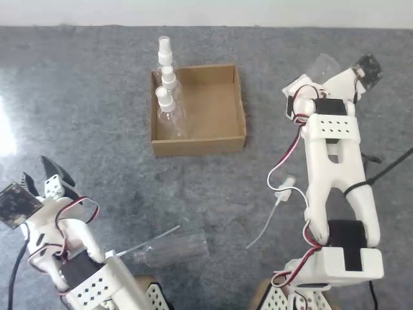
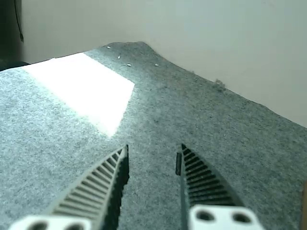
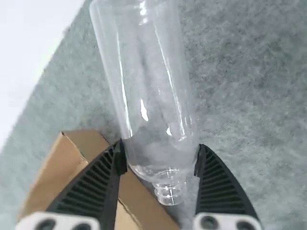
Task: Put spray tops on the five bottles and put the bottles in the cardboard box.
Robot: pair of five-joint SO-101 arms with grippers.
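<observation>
The cardboard box (image 1: 200,145) stands at the table's far middle, with three clear bottles (image 1: 169,106) wearing white spray tops upright along its left wall. My right gripper (image 1: 316,77) is to the right of the box, shut on a clear topless bottle (image 3: 144,86); its open neck points toward the wrist camera, and a box corner (image 3: 72,163) lies below it. Another topless bottle (image 1: 174,248) lies on its side near the front, beside a spray top (image 1: 113,253) with a thin tube. A second spray top (image 1: 284,190) lies by the right arm. My left gripper (image 2: 153,153) is open over bare carpet at the front left.
Grey carpet (image 1: 97,97) covers the table, with a bright patch of light (image 2: 81,91) on it. A pale wall (image 2: 216,33) rises behind the table's far edge. The right arm's white body and wires (image 1: 335,187) stand over the front right.
</observation>
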